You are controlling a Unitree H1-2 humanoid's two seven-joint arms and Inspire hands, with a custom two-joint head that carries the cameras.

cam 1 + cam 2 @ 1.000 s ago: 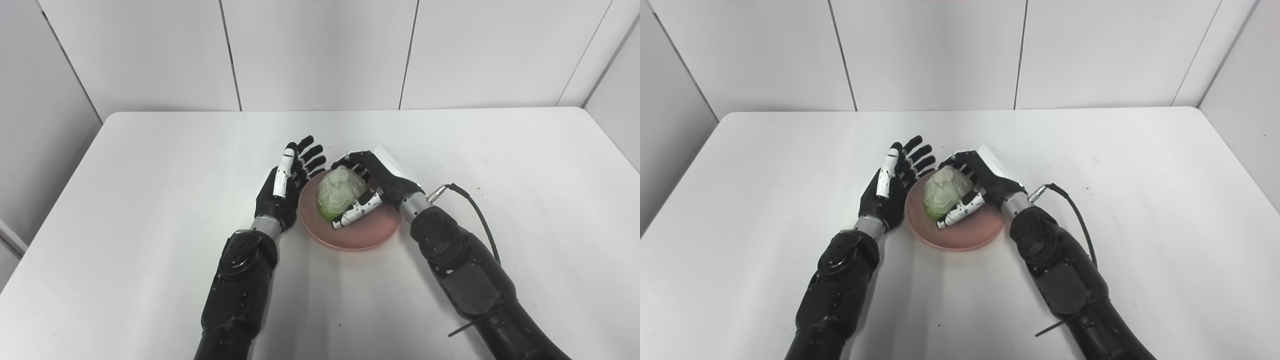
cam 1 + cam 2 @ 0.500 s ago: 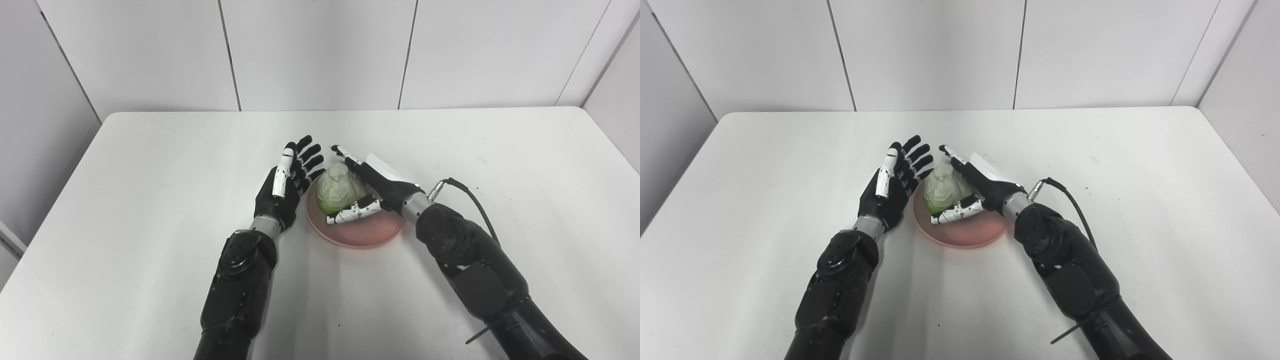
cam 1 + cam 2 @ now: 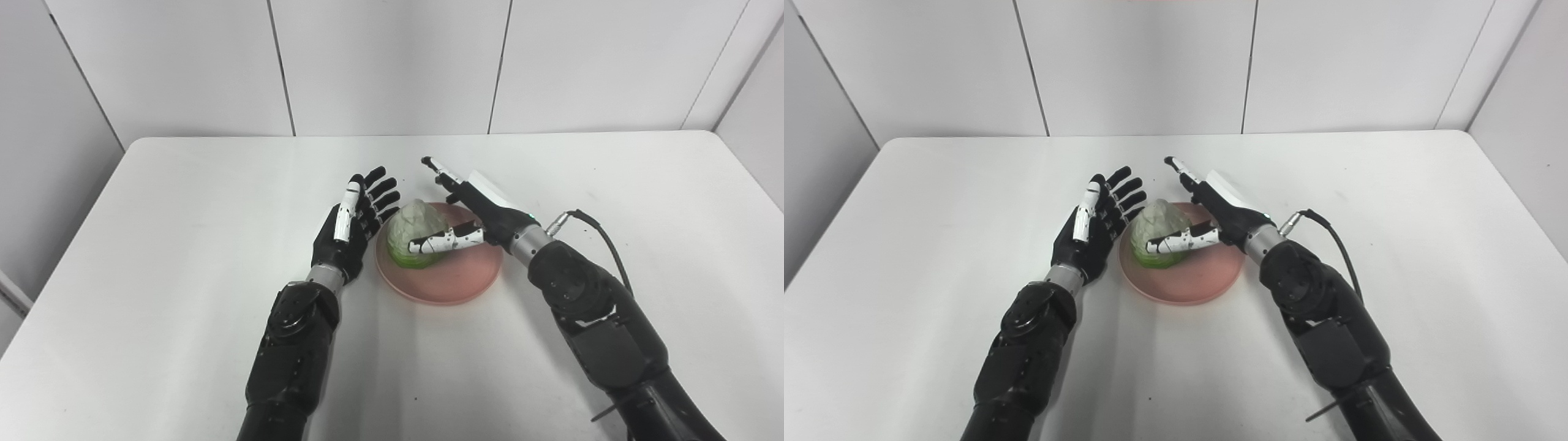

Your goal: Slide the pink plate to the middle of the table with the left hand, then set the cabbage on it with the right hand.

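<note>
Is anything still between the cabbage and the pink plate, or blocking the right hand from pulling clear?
Nothing visible. The pale green cabbage already sits on the round pink plate. The right hand is open beside it, and the open left hand stands off the plate's left rim.

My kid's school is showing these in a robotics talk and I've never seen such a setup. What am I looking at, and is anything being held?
Both pictures come from two cameras side by side on a humanoid robot's head, looking down at its own black arms over a white table. A pink plate lies near the middle with a pale green cabbage resting on its left part. The right robot hand is open beside the cabbage, fingers spread, thumb in front of it, holding nothing. The left robot hand is open too, just left of the plate.
</note>
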